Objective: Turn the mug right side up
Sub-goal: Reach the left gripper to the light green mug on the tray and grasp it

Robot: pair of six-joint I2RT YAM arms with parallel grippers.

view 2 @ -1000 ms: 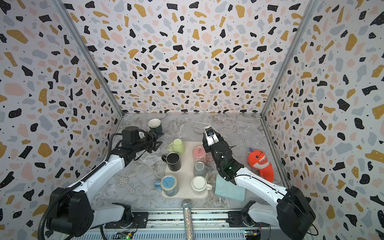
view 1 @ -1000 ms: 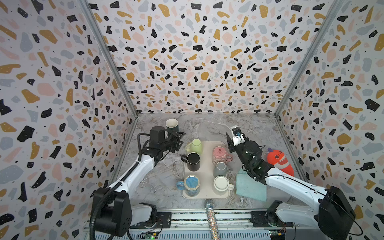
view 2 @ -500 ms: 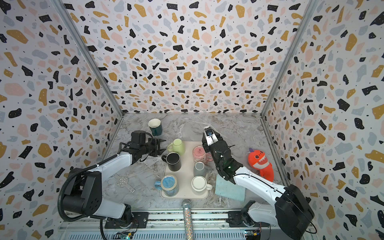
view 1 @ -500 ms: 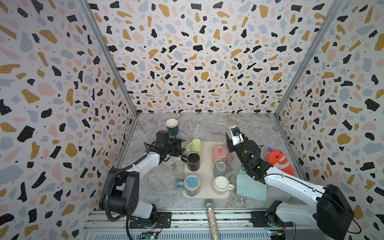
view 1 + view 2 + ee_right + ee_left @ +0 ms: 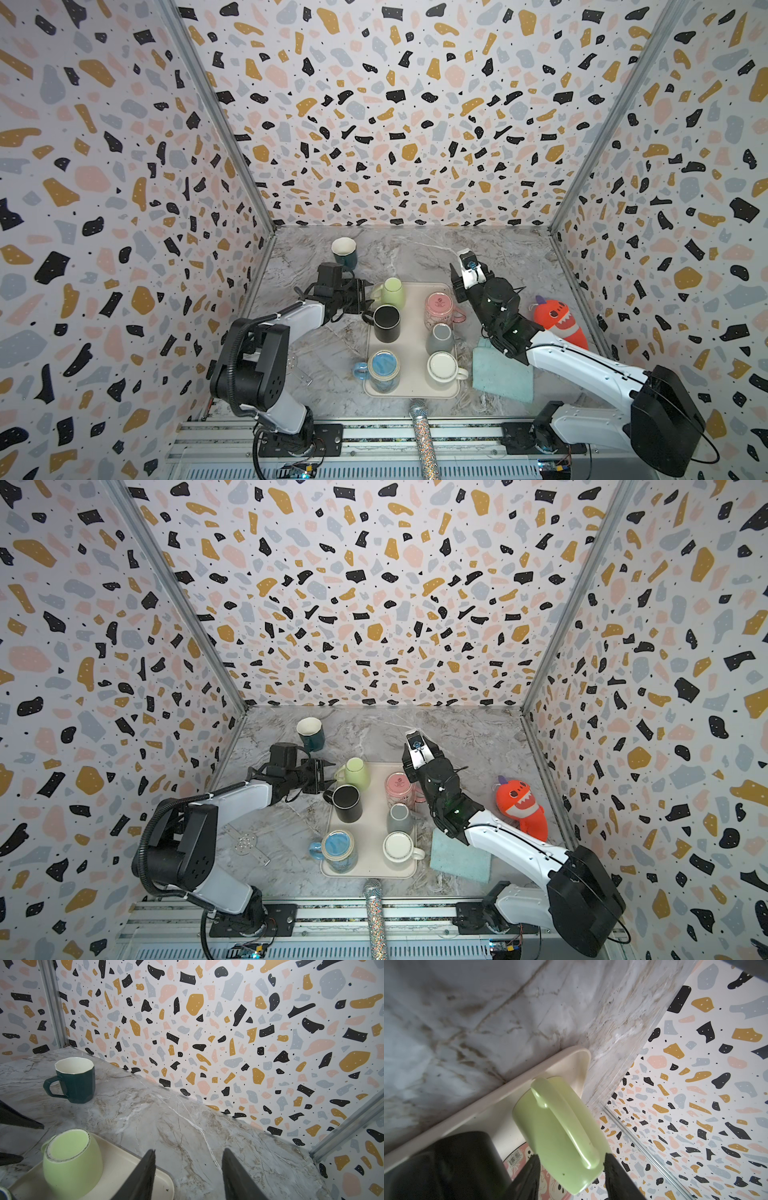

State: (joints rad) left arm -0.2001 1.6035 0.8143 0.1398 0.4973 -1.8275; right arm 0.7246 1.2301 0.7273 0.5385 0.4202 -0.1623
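Note:
A light green mug stands upside down at the back left of the cream tray, its unglazed base ring upward. My left gripper slants down beside it. In the left wrist view the mug sits between the two black fingers, handle toward the camera; the gripper is open just short of it. My right gripper hangs open and empty over the tray's back right corner.
A dark green mug stands upright on the marble behind my left gripper. The tray also holds a black mug, a pink mug, a grey cup, and white and blue mugs. An orange toy and a teal cloth lie to the right.
My left gripper has come down to the light green mug, and its jaws have narrowed. The right arm has barely moved.

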